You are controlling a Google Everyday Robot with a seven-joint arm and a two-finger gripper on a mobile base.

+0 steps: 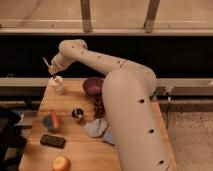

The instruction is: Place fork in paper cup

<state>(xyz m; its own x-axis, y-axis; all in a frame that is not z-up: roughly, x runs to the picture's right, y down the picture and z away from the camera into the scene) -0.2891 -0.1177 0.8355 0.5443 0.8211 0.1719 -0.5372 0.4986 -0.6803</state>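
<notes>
The gripper (53,69) hung at upper left, closed on the fork (47,63), which slanted up-left just above the paper cup (57,83). The cup stood near the wooden table's (75,145) far left corner; its inside could not be seen. The arm (125,95) arched in from lower right, past the purple bowl (91,85).
</notes>
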